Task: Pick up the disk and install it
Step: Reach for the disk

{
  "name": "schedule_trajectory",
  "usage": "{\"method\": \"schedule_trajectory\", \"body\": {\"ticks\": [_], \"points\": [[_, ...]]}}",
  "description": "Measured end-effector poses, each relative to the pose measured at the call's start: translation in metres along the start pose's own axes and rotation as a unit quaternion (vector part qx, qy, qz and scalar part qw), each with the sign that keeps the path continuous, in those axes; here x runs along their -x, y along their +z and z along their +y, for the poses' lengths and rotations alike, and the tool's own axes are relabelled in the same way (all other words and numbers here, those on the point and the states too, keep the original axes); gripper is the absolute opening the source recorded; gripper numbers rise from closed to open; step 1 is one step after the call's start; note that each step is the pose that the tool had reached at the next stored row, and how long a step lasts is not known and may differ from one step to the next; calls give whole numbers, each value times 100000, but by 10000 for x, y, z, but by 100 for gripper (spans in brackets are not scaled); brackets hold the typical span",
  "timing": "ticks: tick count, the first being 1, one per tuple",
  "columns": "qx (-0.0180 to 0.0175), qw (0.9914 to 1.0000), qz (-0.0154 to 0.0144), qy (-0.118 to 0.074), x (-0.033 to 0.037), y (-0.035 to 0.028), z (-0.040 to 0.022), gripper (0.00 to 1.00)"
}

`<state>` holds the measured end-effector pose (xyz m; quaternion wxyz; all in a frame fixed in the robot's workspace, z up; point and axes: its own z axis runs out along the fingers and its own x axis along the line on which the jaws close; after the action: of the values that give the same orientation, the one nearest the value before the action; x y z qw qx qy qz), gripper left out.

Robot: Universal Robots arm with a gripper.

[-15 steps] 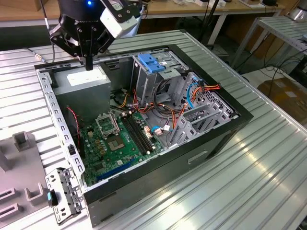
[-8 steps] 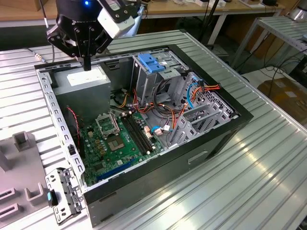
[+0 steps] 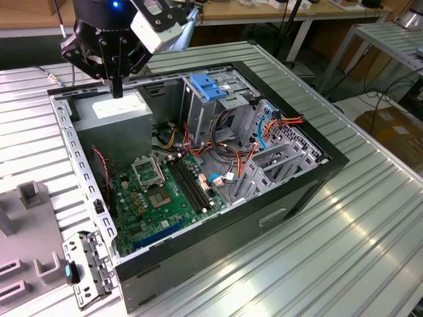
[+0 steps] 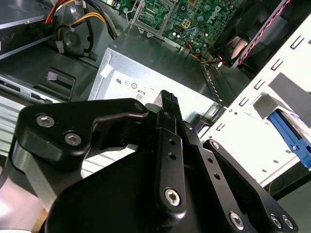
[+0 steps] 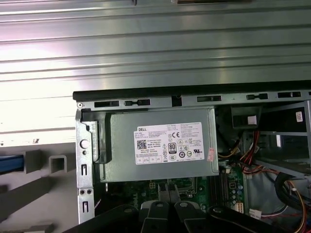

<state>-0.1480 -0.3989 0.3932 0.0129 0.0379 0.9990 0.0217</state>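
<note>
Ribbed metal bench [image 3: 370, 224], open computer case [image 3: 330, 160]. My gripper [image 3: 117, 92], fingers closed together and empty, hangs just above the power supply [image 3: 125, 113]. The disk [image 4: 290, 138], seemingly that blue-railed slab, lies beyond the case wall; crossing low, I might clip that wall.

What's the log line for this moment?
gripper: shut, empty | location: over power-supply box in open computer case | contact: cannot tell

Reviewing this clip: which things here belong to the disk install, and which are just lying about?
Job: pincer, shut above the power supply; disk, blue rail showing outside the case; blue-topped drive bay.
Bystanders: power supply; motherboard; cable bundle; grey fixture.
</note>
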Motion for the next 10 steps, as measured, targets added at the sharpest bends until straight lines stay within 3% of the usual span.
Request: {"method": "schedule_trajectory", "body": {"ticks": [10], "points": [[-1,100000,3,-1,-61,-1,-5,11]]}}
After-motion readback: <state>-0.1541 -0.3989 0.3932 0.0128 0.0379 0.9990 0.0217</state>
